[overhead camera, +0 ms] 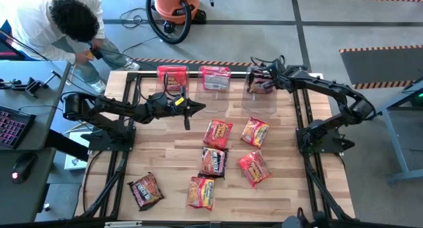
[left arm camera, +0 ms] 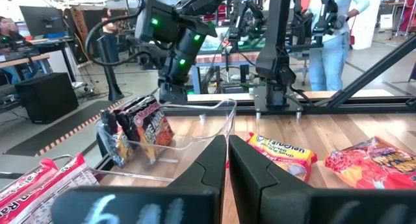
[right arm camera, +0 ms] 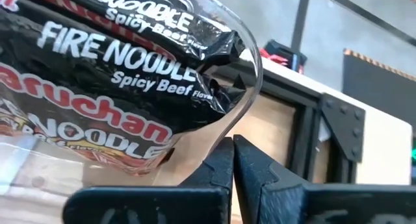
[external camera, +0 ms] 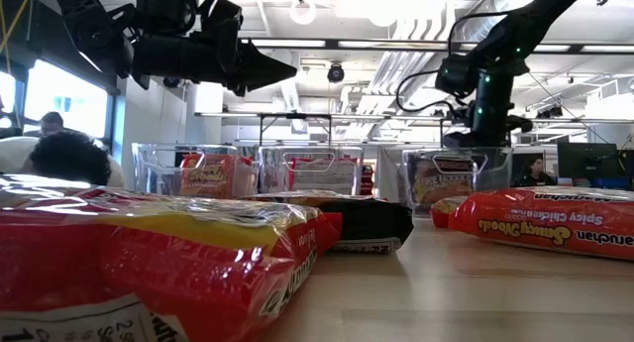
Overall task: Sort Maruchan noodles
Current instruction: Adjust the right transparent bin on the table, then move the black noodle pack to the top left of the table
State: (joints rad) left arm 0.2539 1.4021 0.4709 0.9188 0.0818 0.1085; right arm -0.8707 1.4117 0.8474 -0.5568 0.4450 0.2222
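Three clear bins stand along the table's far edge. The left bin (overhead camera: pixel 172 78) holds red Maruchan noodles, the middle bin (overhead camera: pixel 215 77) a red-and-white packet, and the right bin (overhead camera: pixel 261 82) dark Fire Noodle packets (right arm camera: pixel 110 74). Several more packets lie loose on the wood, among them an orange one (overhead camera: pixel 218 132) and a dark one (overhead camera: pixel 145 190). My left gripper (overhead camera: pixel 198 108) hangs shut and level above the table, in front of the left and middle bins. My right gripper (right arm camera: pixel 233 143) is shut with nothing between its fingers, slanting down at the right bin's rim (right arm camera: pixel 250 74). My right gripper has its shut fingertips right at the curved rim of the right bin (right arm camera: pixel 227 130), coming at it from above on a slant. I cannot tell whether they touch the rim.
Loose packets fill the table's middle and near part (overhead camera: pixel 254 167), (overhead camera: pixel 201 191). A person (overhead camera: pixel 73 23) bends over beyond the table's far left corner. An orange shop vacuum (overhead camera: pixel 175 10) stands behind the table. Bare wood (overhead camera: pixel 165 149) lies below my left gripper.
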